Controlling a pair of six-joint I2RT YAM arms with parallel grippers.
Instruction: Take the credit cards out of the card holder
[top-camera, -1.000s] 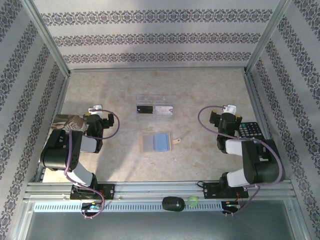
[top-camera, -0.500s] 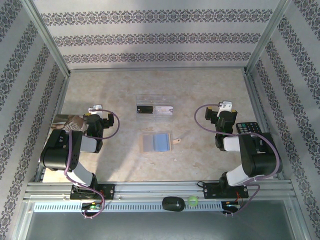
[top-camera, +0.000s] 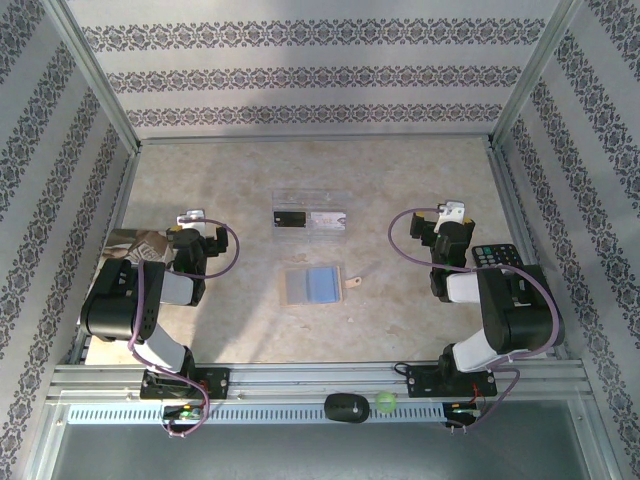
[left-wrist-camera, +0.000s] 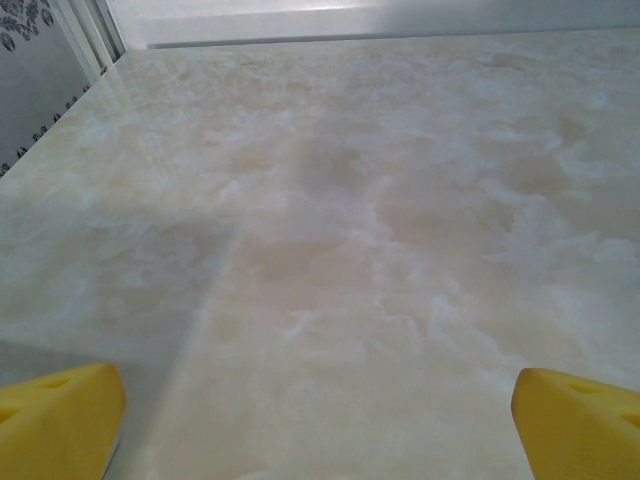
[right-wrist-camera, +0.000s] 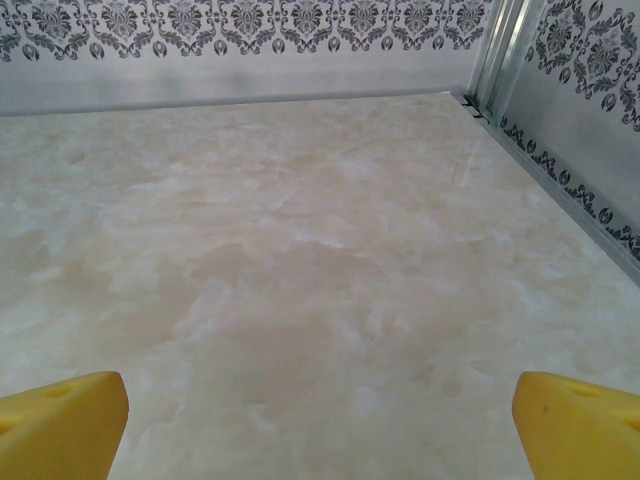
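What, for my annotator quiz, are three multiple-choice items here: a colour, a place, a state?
1. The open card holder is lined: A pale blue; B red; C green.
2. The credit cards lie: A in the holder; B in the clear tray; C in a gripper.
3. The left gripper and right gripper are: A shut; B gripping cards; C open.
Answers: 1 A, blue shows from above; 2 B, both sit in the tray; 3 C, fingertips stand wide apart.

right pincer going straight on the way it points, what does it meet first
The way looks free: ahead of the right pincer lies bare table, then the patterned back wall; depth is hard to judge.
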